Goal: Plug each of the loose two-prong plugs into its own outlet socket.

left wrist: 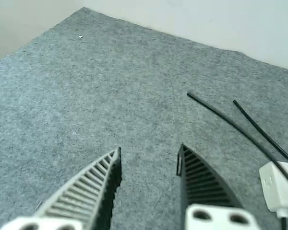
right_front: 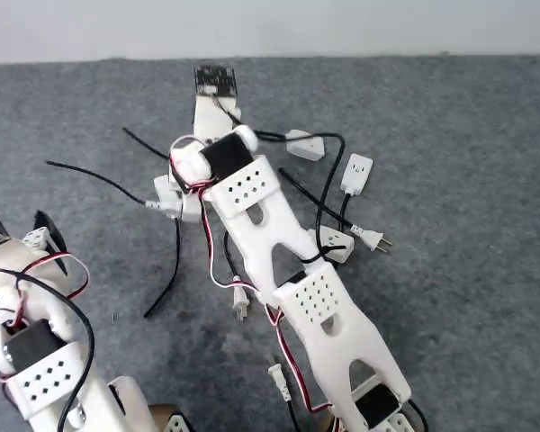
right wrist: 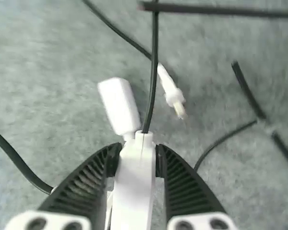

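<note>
Grey carpet [right_front: 450, 135] | right gripper [right wrist: 137, 147] outstretched, clamped on white outlet socket | left gripper [left wrist: 149, 160] parted, empty

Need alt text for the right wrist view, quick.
The right end effector is shut on a white connector with a black cord leaving its far end. Just beyond lie a white block and a loose two-prong plug on grey carpet.

Robot test bench: grey carpeted tabletop [right_front: 486, 180] against a plain white wall [right_front: 360, 27].
</note>
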Robot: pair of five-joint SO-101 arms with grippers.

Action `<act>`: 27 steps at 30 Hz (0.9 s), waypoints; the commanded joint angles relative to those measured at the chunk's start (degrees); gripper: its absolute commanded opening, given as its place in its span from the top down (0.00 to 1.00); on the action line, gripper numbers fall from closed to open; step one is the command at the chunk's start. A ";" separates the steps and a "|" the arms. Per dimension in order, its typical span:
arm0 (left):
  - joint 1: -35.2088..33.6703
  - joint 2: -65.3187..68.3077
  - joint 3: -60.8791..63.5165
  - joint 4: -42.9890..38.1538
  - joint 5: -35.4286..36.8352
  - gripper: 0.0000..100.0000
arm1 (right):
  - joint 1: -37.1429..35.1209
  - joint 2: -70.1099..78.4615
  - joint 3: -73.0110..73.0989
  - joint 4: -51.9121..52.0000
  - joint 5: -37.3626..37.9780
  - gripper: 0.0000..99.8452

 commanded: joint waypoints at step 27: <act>0.09 -0.97 -0.04 -1.58 -0.44 0.81 | 14.11 -50.68 -3.78 2.42 10.73 0.99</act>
